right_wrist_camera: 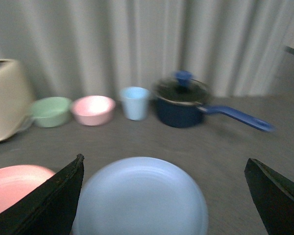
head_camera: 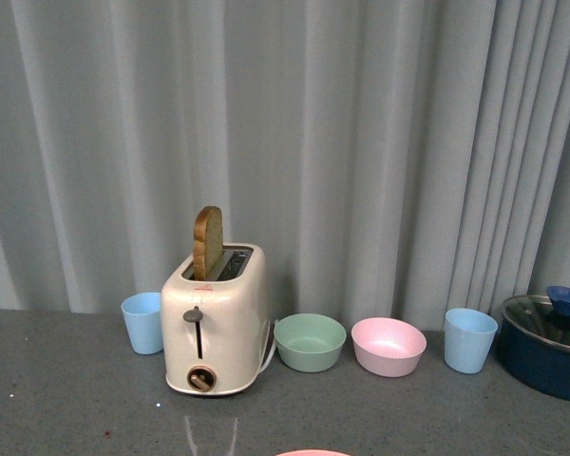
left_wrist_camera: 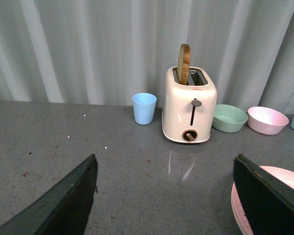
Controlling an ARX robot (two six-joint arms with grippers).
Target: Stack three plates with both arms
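1. Grey pleated curtain (head_camera: pixel 361 142) fills the whole backdrop.
2. Dark grey table (head_camera: pixel 76 399) runs across in front of it, and everything stands on it.
3. Here's the light blue plate (right_wrist_camera: pixel 142 196), flat on the table right under the right gripper (right_wrist_camera: pixel 163 159). The jaws are spread wide, one finger on each side of the plate, clamped on nothing. That view is blurred.
4. The pink plate (right_wrist_camera: pixel 14 188) lies just beside the blue one, on the toaster's side, partly hidden by a finger. In the front view only a sliver of it shows at the near edge.
5. Left gripper (left_wrist_camera: pixel 164 157) also has its jaws wide apart, with bare table between them and the pink plate behind one finger.
6. Dark blue pot (head_camera: pixel 541 366) sits far right, glass lid on, blue knob on top.
7. Cream toaster (head_camera: pixel 218 323) stands at the back, lever facing us.
8. Green bowl (head_camera: pixel 310 342) and pink bowl (head_camera: pixel 388 346) sit side by side, right of the toaster.
9. Blue cups (head_camera: pixel 142 323): one is just left of the toaster, and the second cup (head_camera: pixel 469 339) stands between the pink bowl and the pot.
10. Slice of bread (head_camera: pixel 207 242) stands upright in a toaster slot.
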